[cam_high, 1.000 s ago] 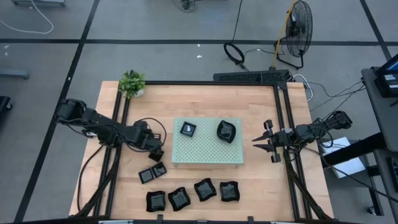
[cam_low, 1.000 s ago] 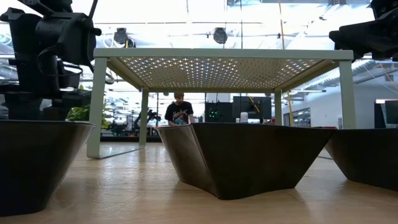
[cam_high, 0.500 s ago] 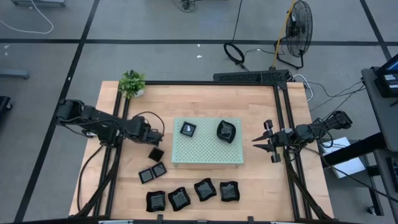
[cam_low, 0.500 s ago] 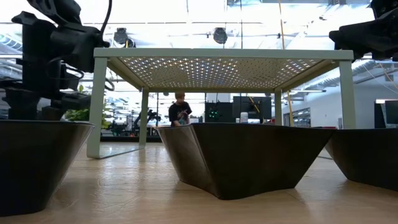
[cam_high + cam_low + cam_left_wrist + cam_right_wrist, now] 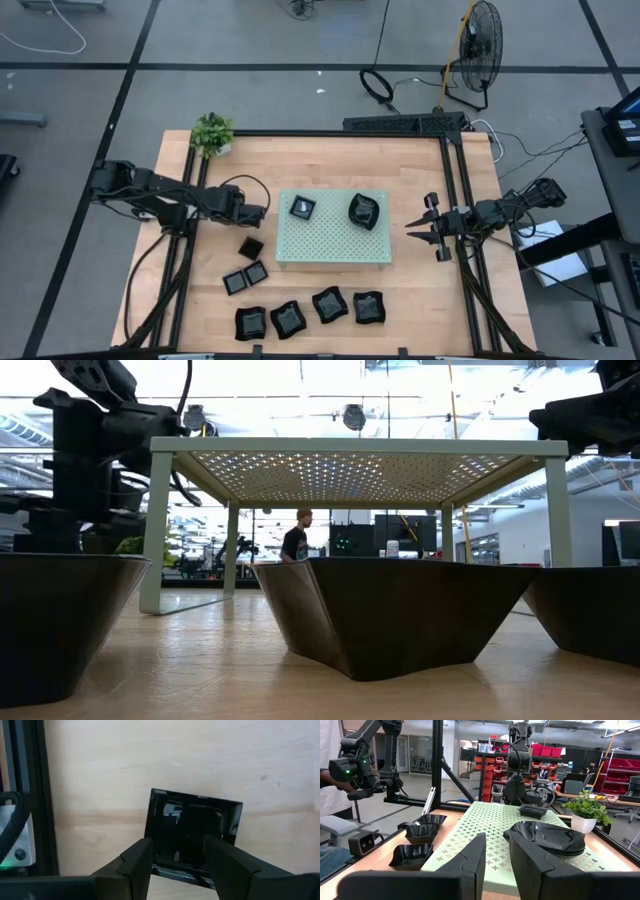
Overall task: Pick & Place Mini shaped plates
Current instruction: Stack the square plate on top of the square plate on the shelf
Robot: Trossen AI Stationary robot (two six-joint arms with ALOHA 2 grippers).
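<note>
Nearest the front edge of the wooden worktop [image 5: 330, 150], a row of four black mini plates [image 5: 310, 312] sits below two small square plates [image 5: 246, 277]. A lone square plate [image 5: 250, 246] lies just left of the pale green perforated board [image 5: 334, 245], with the left gripper [image 5: 259, 212] hovering beyond it, jaws part open and empty. The board carries a small square plate [image 5: 303, 207] and a leaf-like plate [image 5: 365, 211]. The right gripper [image 5: 414, 227] waits at the board's right, jaws narrow, empty.

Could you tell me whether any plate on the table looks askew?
Slightly: the small square plate below the left claw lies turned, corners pointing up and down the table, apart from the rest.
</note>
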